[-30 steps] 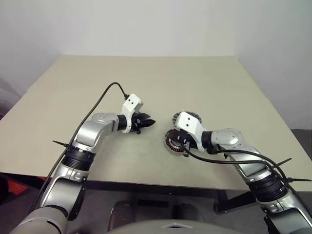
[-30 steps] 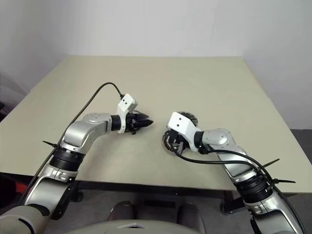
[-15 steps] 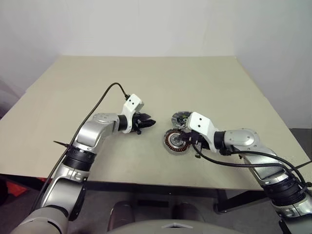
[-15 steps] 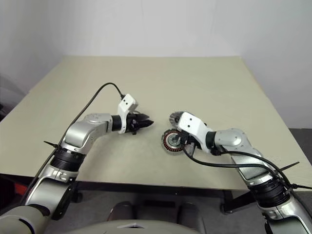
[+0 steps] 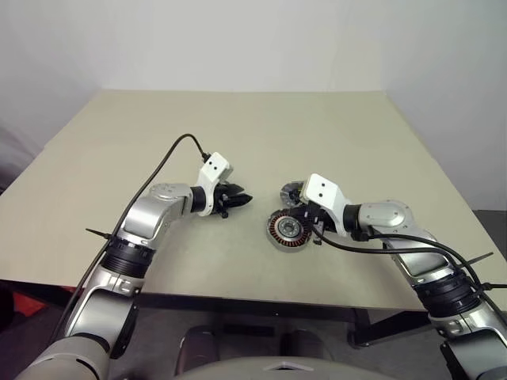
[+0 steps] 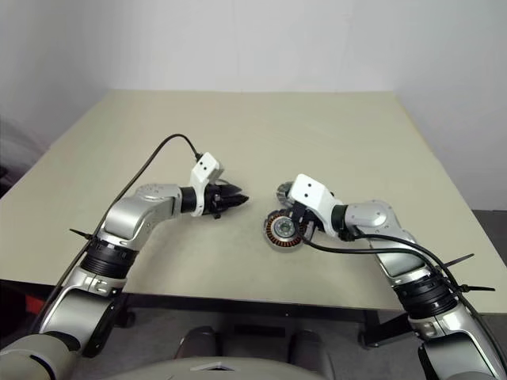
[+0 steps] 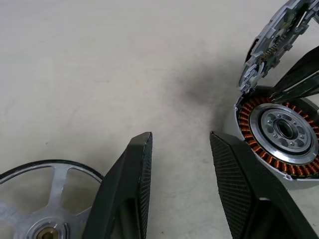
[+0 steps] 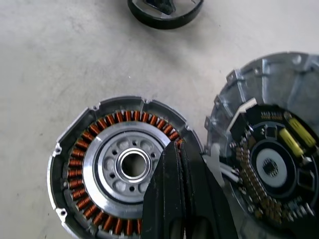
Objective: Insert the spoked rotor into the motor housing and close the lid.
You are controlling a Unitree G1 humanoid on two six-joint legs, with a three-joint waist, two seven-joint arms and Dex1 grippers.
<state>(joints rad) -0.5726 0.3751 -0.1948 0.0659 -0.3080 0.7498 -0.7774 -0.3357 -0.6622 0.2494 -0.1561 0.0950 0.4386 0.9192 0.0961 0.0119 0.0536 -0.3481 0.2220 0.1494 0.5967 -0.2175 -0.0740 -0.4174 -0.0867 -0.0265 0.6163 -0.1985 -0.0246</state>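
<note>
The motor housing (image 5: 287,230) is seen lying flat on the table (image 5: 119,158), its ring of copper windings and silver centre facing up and uncovered. The lid (image 8: 269,154) is propped just beside it on the far right, tilted up on edge with its black centre and small coloured parts exposed; the two rims appear to touch, or very nearly.

The spoked rotor (image 7: 47,219) lies flat on the table directly under the left gripper (image 5: 240,198), on the side of the jaws away from the housing. In the right wrist view its dark rim (image 8: 164,11) is seen a short way beyond the housing, with bare table between them. Being a flat wheel, it has no long axis to align with; only its rim or spokes are offered for a grip.

The left gripper's jaws are held partly open and nothing is gripped between them (the rotor sits below and beside the left finger, not between the pads). The right gripper (image 8: 180,164) has its fingers pressed together, empty, with the tips over the housing's near rim next to the lid.

The left arm is judged the nearer to the rotor. The coming move would call for the left jaws to drop onto the rotor, then carry it rightward to the open housing.
</note>
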